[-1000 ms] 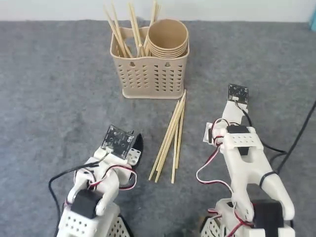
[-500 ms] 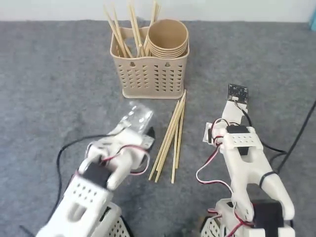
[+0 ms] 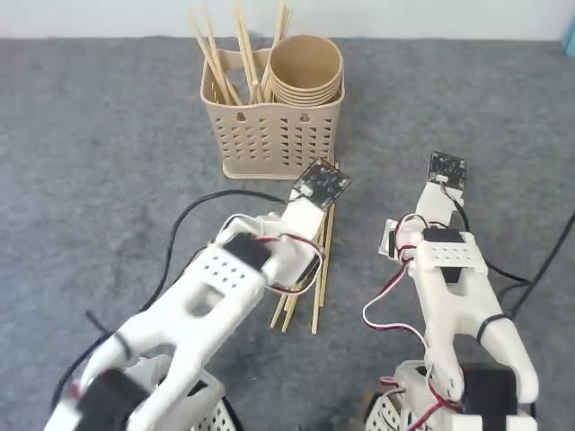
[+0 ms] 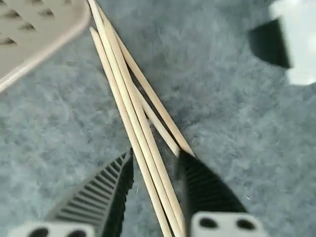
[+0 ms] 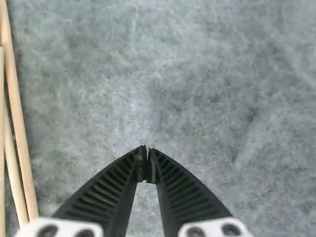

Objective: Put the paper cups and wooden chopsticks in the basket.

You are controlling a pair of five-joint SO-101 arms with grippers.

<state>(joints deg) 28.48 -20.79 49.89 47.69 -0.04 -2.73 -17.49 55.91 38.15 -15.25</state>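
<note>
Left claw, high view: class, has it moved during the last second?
Yes. The left claw swung forward, toward the basket, and now sits open over the loose chopsticks.

Bright, even, diffuse light, soft thin shadows beside the wooden chopsticks (image 4: 129, 106), grey table (image 4: 237, 123) evenly lit

No readable text, labels or numbers — none anywhere

The basket (image 3: 269, 135) is beige with a grid of small holes, the paper cups (image 3: 305, 63) tan. The chopsticks (image 4: 133, 123) are pale wood on mottled grey carpet (image 3: 90, 180).
</note>
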